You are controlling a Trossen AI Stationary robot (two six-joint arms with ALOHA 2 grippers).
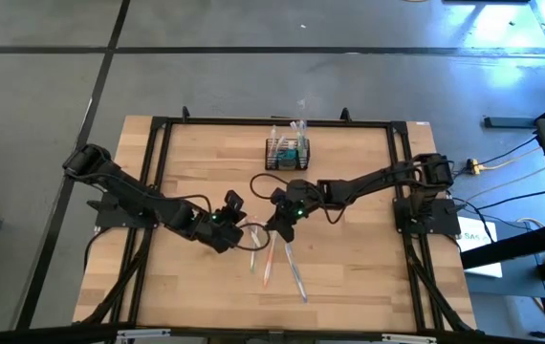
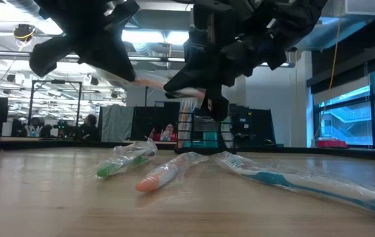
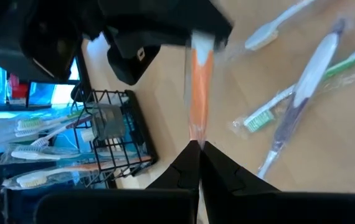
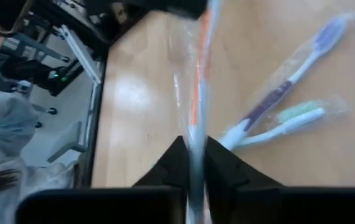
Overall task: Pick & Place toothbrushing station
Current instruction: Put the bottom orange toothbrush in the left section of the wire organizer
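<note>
An orange toothbrush point(image 3: 200, 93) in a clear wrapper hangs between my two grippers above the middle of the table. It also shows in the right wrist view point(image 4: 197, 74). My left gripper point(image 1: 244, 227) is shut on one end and my right gripper point(image 1: 275, 227) is shut on the other. The toothbrushing station point(image 1: 289, 150), a small black wire caddy, stands on the table toward the far edge with several wrapped toothbrushes upright in it. It also shows in the left wrist view point(image 3: 118, 134). My left gripper pinches one end of the orange toothbrush point(image 3: 196, 134) between its two fingertips point(image 3: 184, 163), the fingers in line with its length. The toothbrush is clear of the table and runs straight to the other gripper. My right gripper pinches the other end of the wrapped toothbrush point(image 4: 194, 127) between its two fingers point(image 4: 171, 158), wrapper and handle together, the fingers in line with its length. The toothbrush is lifted clear of the table.
Four wrapped toothbrushes lie on the table nearer the front edge: a green one point(image 2: 125, 161), an orange one, a blue one and a purple one. A black frame point(image 1: 158, 143) borders the wooden table. People show in the room beyond.
</note>
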